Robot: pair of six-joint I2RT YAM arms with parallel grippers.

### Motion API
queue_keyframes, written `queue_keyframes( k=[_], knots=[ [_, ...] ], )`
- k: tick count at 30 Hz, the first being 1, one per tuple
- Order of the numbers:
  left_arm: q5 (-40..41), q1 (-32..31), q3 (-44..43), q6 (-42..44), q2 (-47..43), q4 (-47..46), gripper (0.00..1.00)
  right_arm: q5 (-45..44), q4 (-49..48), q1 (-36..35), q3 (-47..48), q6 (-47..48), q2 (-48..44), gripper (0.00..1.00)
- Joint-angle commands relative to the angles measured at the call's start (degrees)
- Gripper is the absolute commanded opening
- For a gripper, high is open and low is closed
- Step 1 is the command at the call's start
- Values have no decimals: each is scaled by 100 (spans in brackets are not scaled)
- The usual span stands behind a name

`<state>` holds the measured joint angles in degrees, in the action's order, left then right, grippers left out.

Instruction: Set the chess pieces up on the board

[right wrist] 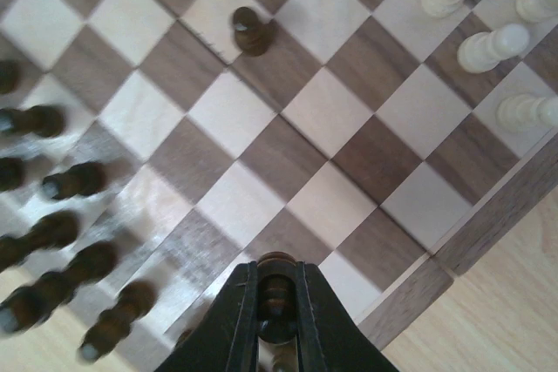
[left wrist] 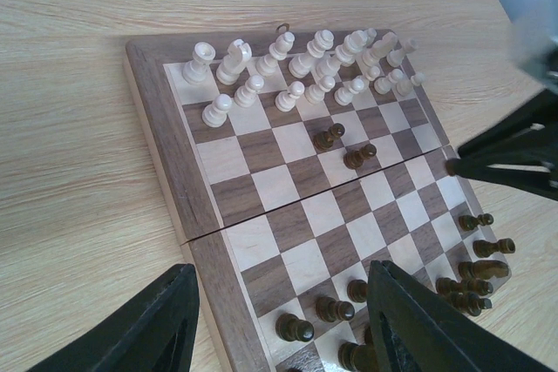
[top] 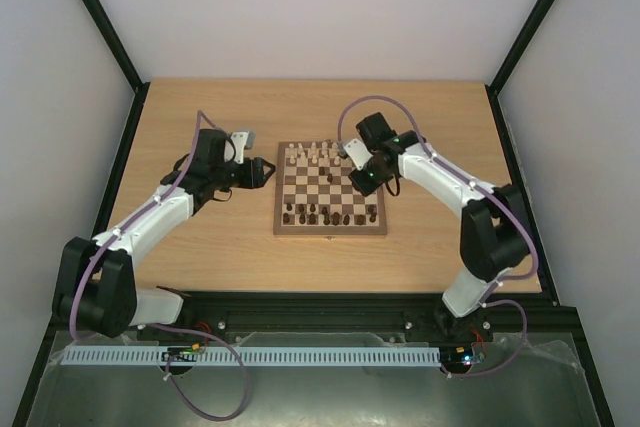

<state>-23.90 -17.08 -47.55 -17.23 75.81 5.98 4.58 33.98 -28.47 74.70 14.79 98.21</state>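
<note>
I see the board (left wrist: 161,141) lying flat in the middle of the pale, fine-grained wooden worktop (top: 200,237). It is one square slab of smooth wood, checkered brown and cream inside a plain brown rim, with a thin seam crossing it halfway. The pieces are small turned wood, round at the base and knobbed on top. The pale pieces (left wrist: 296,71) crowd two rows along the far edge and overlap too much for me to count. The dark pieces (left wrist: 475,272) bunch along the near edge, blurred in the right wrist view, and I cannot count those either. Two lone dark pieces (left wrist: 330,137) stand near each other in open squares just ahead of the pale rows.

My right hand (right wrist: 277,278) is over the right part of the board, close to its right rim. Its two black tapered fingers are pressed in on one dark piece (right wrist: 277,298), a slim knobbed figure held upright between them. I cannot tell whether its base touches the square beneath.

My left hand (left wrist: 281,280) hangs by the board's left rim. Its two matt black fingers (left wrist: 139,328) are spread, with nothing between them but the board below.
</note>
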Motion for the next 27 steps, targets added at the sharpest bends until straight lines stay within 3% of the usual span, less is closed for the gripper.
queue_keyframes(
  k=[1,6,27],
  knots=[
    [-138,-15,-26,-33,97,27,54,474,314,8,-557,182,-417,9],
    [-175,-18,-18,-54,127,18,54,597,106,-5,-937,296,-523,10],
    [-170,-15,-42,-61,174,24,54,195,-245,-89,-1005,262,58,12]
  ],
)
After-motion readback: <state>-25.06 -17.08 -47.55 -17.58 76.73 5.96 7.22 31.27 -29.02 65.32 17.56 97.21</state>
